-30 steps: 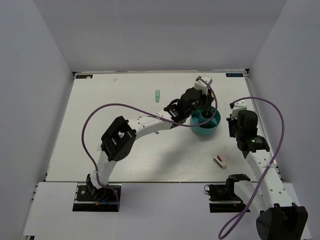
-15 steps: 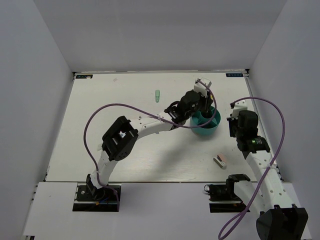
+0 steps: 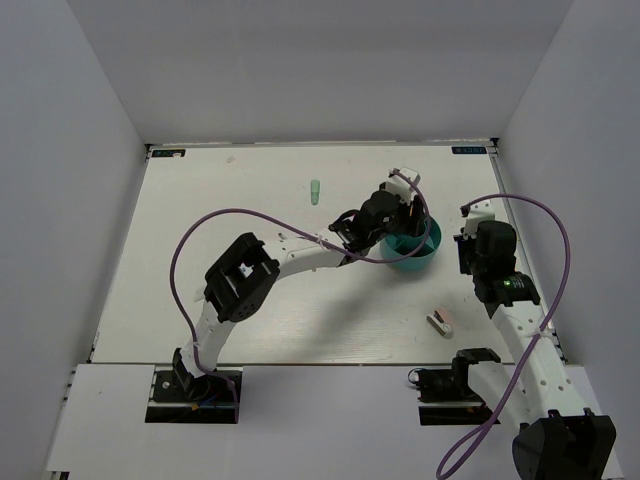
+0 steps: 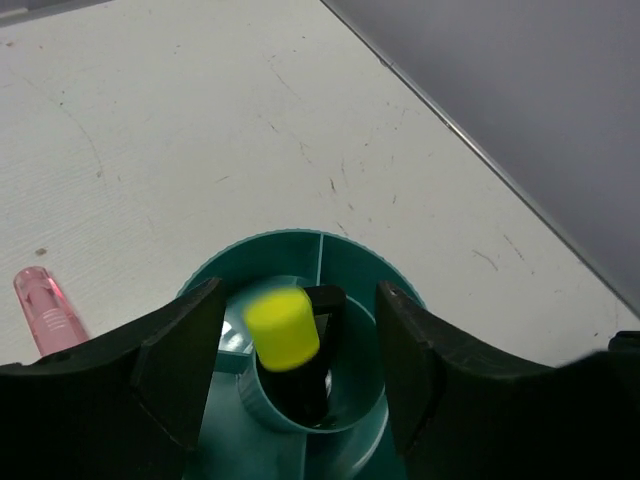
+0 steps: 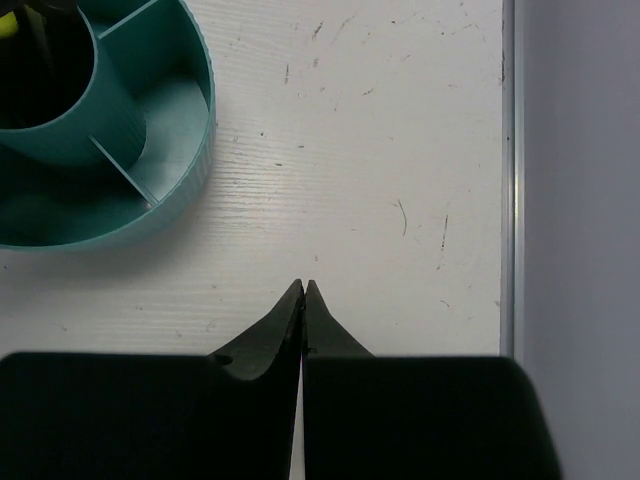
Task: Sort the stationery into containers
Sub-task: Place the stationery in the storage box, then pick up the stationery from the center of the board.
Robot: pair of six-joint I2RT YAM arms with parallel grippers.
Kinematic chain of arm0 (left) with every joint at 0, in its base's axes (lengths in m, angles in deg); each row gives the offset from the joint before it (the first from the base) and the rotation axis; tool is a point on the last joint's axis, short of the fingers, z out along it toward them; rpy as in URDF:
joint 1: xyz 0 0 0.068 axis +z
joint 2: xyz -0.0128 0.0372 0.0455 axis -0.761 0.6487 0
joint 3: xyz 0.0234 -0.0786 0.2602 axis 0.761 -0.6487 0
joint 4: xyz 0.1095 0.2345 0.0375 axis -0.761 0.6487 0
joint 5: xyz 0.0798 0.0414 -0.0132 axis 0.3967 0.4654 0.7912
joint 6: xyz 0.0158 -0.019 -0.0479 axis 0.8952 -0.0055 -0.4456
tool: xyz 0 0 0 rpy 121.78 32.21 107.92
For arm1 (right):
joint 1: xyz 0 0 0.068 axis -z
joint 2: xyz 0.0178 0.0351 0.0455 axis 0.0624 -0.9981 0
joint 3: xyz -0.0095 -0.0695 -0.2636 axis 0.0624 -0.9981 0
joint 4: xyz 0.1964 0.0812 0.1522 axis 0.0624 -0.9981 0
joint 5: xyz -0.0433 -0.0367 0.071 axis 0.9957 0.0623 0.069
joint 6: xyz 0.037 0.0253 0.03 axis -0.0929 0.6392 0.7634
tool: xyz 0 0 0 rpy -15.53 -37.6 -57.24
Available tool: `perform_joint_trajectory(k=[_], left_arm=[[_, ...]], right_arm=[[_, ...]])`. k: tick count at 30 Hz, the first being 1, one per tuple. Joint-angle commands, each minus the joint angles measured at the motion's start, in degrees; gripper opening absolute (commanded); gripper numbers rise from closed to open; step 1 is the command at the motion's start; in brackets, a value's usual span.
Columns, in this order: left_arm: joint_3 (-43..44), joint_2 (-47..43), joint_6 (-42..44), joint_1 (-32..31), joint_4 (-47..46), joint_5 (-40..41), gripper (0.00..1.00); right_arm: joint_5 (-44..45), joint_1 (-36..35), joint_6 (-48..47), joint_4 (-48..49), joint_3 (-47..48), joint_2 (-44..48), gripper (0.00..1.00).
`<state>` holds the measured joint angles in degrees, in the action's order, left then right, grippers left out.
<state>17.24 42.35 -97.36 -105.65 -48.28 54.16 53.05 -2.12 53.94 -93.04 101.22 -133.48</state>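
Left jaws: released, standing apart on either side of the black-yellow highlighter (image 4: 280, 328) with a gap on each side, so nothing is gripped. The highlighter stands yellow cap upward in the round central cup of the teal organiser (image 4: 300, 245); its cap is blurred in the left wrist view. A second dark shape shows just behind it in the same cup (too dark to identify). Thin dividers run from the cup out to the organiser's rim and mark off the outer compartments. In the overhead view the left arm (image 3: 300, 255) reaches across from the near left, its wrist directly over the organiser (image 3: 428, 252), which sits right of centre on the far half of the surface (image 3: 200, 220). Right jaws: clenched tip to tip, with nothing between them. They hang over bare surface just to the right of the organiser (image 5: 195, 60), apart from its ribbed wall and close to the surface's right edge. A pink marker (image 4: 45, 310) lies flat on the surface beside the organiser, outside it; the overhead view does not show it. A mint green marker (image 3: 316, 190) lies on the far part of the surface, left of the organiser and well apart from it. A pink-white block (image 3: 441, 322) lies on the near right, between the organiser and the right arm's base.
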Motion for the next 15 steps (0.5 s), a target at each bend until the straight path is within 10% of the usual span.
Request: perform_joint_trajectory(k=[1,7,10,12,15], left_arm=[[-0.09,-2.11,0.1,-0.42,-0.91,0.13,0.73],[0.61,-4.57,1.33,-0.5,0.5,0.57,0.8],[-0.88,-7.55,1.33,-0.16,2.07,3.2,0.45],[-0.89,-10.09,2.04,0.37,5.84,4.52,0.08],[5.48,-9.59,-1.91,6.23,21.29,8.83,0.0]], right_arm=[[0.48,-0.02,0.28,2.22,-0.67,0.95,0.0],[0.3,-0.11,0.2,2.13,-0.67,0.78,0.0],[0.12,-0.11,0.28,2.22,-0.76,0.78,0.0],[-0.66,0.07,-0.07,1.69,-0.84,0.78,0.36],[-4.0,-0.19,-0.68,0.29,-0.14,-0.54,0.64]])
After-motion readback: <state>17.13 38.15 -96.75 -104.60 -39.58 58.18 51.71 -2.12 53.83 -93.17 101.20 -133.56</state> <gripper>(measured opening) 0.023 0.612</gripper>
